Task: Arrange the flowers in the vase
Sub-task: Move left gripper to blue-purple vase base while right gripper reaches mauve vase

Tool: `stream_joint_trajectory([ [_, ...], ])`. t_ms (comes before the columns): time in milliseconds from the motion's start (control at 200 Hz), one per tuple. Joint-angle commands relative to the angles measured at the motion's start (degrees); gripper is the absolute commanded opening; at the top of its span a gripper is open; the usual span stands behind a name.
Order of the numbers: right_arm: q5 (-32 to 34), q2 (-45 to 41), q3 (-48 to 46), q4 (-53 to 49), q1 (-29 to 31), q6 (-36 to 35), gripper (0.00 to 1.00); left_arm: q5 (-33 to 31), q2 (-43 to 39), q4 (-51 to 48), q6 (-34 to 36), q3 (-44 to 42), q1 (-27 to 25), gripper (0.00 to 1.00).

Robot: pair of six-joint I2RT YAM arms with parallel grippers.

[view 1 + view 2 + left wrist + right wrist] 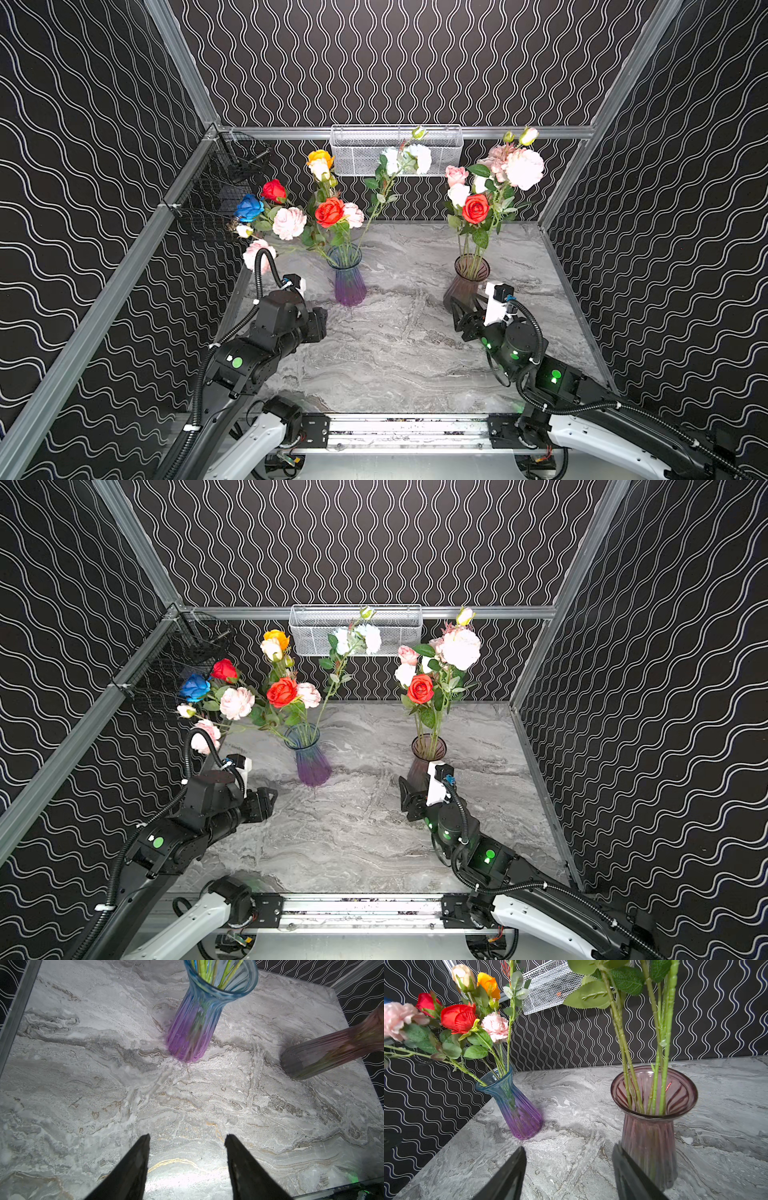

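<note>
A blue-to-purple glass vase (347, 278) (311, 758) (193, 1028) (519, 1111) stands left of centre on the marble table. It holds several flowers, among them a red rose (329, 212), a blue rose (249, 207), an orange-yellow rose (320, 157) and a pink peony (289, 222). A brownish-pink vase (467, 278) (424, 758) (650, 1136) to the right holds a red rose (475, 208), pink roses and a white peony (524, 168). My left gripper (320, 326) (188, 1137) hovers open and empty over bare table, in front and left of the blue vase. My right gripper (459, 316) (569, 1148) is open and empty, held high above the table in front of the brownish vase.
A white mesh basket (397, 149) hangs on the back wall, with a tall white flower (405, 160) from the blue vase in front of it. A black wire basket (232, 178) hangs on the left wall. A metal rail (407, 430) runs along the table's front edge.
</note>
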Motion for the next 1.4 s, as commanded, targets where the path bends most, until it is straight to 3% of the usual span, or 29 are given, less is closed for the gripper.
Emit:
stream_joint_trajectory([
  [0, 0.0, -0.1, 0.1, 0.1, 0.0, 0.7, 0.67, 0.1, -0.8, 0.2, -1.7, -0.6, -0.1, 0.59],
  [360, 0.3, -0.5, -0.3, 0.4, 0.0, 0.6, 0.67, 1.7, -1.0, 3.5, -3.8, -3.7, 0.0, 0.54],
  [511, 0.4, -0.5, 0.2, -0.1, 0.0, 0.6, 0.67, 3.2, -2.8, 11.3, -10.0, -12.1, 0.0, 0.52],
  [746, 3.3, -2.8, 2.3, -4.6, -0.1, 1.5, 0.67, -0.7, -2.4, 28.3, -20.5, -26.9, 0.0, 0.52],
  [911, 5.3, -3.5, 3.2, -6.7, -0.5, 2.3, 0.67, -4.8, 4.2, 37.9, -23.6, -30.3, 1.6, 0.50],
  [1176, 13.2, -8.2, 5.5, -18.8, -2.8, 9.3, 0.65, 0.4, 18.1, 61.4, -26.6, -36.0, 14.9, 0.47],
  [1276, 12.8, -7.5, 6.4, -23.1, -6.6, 12.1, 0.63, 3.4, 25.0, 69.5, -28.2, -36.0, 18.4, 0.47],
  [1396, 9.2, -5.6, 7.1, -27.5, -14.5, 17.1, 0.61, 4.8, 34.1, 80.6, -29.3, -34.9, 19.0, 0.47],
])
